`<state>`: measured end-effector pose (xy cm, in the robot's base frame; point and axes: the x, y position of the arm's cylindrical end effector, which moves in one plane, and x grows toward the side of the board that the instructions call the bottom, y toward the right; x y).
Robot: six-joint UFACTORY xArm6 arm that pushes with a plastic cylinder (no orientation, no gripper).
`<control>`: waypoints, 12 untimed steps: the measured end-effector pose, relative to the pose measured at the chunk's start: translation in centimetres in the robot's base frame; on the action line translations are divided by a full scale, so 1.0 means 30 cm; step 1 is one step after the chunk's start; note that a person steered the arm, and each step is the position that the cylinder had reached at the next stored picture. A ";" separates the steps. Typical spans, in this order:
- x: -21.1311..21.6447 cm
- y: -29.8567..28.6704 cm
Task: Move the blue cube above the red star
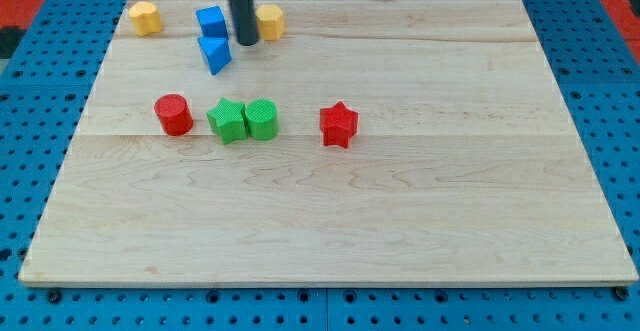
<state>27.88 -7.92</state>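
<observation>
Camera view: my tip, bare and holding nothing, sits right of blue cube; approach step, next push it rightward above red star

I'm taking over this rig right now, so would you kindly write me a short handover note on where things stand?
My tip is down on the board near the view's top, just right of the blue cube, with a yellow block on its other side.
The blue cube sits by the top edge, with the blue triangle right below it.
The red star is mid-board, well to the view's right of and below the cube.
Done: nothing yet; the cube is not above the star.
Left: push the cube rightward until it sits above the star, probably from its left side.
</observation>
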 end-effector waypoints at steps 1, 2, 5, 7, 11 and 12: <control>0.000 0.079; 0.000 0.162; 0.195 0.177; 0.195 0.114; 0.189 -0.356; 0.177 -0.527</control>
<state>33.19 -23.73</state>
